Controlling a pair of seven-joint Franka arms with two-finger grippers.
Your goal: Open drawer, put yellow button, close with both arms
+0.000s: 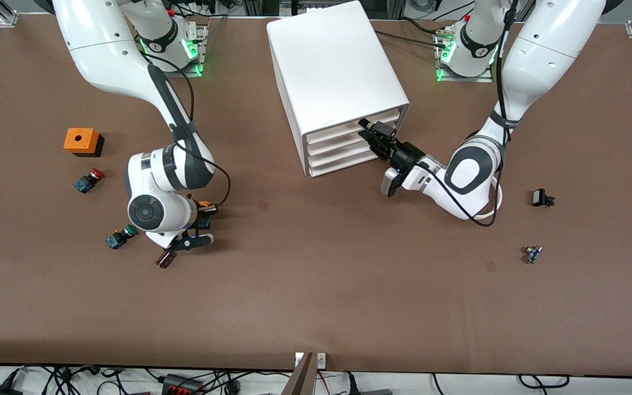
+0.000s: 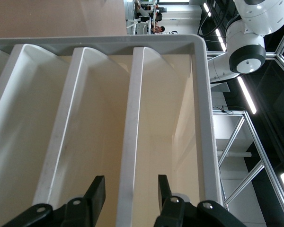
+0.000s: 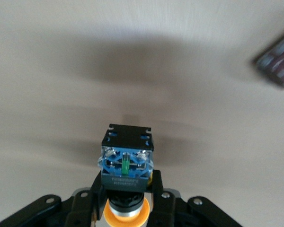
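Note:
The yellow button (image 3: 126, 166) has a blue and black body and a yellow-orange cap. My right gripper (image 3: 126, 184) is shut on it and holds it low over the brown table. In the front view this gripper (image 1: 204, 215) is toward the right arm's end, and the button's cap (image 1: 204, 204) shows beside the wrist. My left gripper (image 1: 377, 137) is at the front of the white drawer unit (image 1: 338, 71), whose drawers look closed. In the left wrist view its open fingers (image 2: 97, 191) stand on either side of a drawer's white front lip (image 2: 130, 156), without gripping it.
An orange box (image 1: 81, 140), a red-capped button (image 1: 89, 180), a green-capped button (image 1: 120, 237) and a small dark part (image 1: 166, 258) lie near the right arm. A black part (image 1: 541, 198) and a small blue-grey part (image 1: 533, 254) lie toward the left arm's end.

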